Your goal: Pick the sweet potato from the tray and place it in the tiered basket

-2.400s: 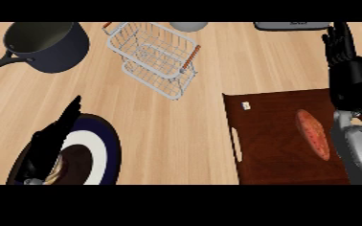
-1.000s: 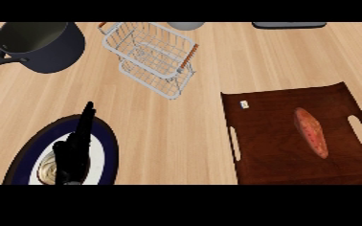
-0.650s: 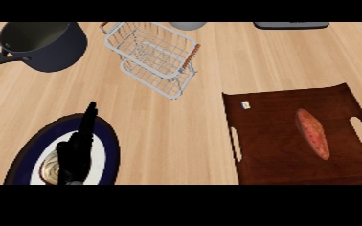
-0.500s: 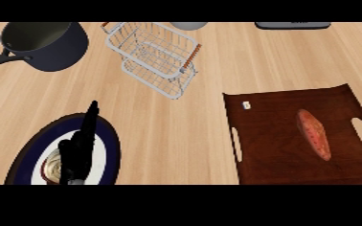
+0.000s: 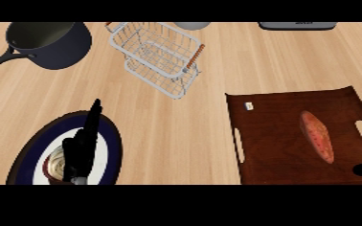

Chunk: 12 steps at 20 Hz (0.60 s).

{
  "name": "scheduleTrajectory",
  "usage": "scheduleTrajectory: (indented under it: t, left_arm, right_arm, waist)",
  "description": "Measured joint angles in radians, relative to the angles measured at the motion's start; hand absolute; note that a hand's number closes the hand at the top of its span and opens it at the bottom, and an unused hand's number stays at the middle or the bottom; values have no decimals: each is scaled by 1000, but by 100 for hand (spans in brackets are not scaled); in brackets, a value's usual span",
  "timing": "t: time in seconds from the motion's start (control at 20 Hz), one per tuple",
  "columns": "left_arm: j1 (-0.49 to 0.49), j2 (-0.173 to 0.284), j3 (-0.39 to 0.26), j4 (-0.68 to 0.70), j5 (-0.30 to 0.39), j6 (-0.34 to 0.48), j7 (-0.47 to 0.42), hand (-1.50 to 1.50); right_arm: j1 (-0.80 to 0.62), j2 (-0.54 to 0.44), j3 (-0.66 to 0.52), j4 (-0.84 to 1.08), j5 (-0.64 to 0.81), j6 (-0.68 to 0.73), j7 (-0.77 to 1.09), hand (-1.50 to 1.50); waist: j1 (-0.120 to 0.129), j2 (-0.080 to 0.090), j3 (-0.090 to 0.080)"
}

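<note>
- I see the sweet potato point(image 5: 317, 136) as a long, tapered, orange-red shape with paler streaks, lying lengthwise on the right part of the dark brown tray point(image 5: 276, 124).
- The wire tiered basket point(image 5: 157, 57) stands well apart, up and left.
- My left hand point(image 5: 81, 146) rests with straight fingers over the blue-rimmed plate point(image 5: 28, 155), holding nothing.

Sweet potato point(image 5: 317, 136) on tray point(image 5: 276, 139)

My left hand point(image 5: 81, 148) covering part of the plate point(image 5: 32, 148) and a round thing on it I cannot identify, tray point(image 5: 283, 124) cut at right and bottom edges, pot point(image 5: 50, 43) handle clipped at left, tray's small white tag point(image 5: 249, 106) unreadable, dark speck at lower right unidentifiable.
</note>
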Motion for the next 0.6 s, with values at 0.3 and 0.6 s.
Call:
scheduleTrajectory:
  t: [0.3,0.6]
  left_arm:
    - [5,-5,4,-2,-7,-6,-10,0]
    - [-1,-12,15,13,-10,-16,-5,0]
  right_arm:
    - [-81,31,97,31,71,69,123,-150]
    - [-142,119,152,67,117,102,159,-150]
  waist:
    - [4,0,0]
    - [1,-1,1]
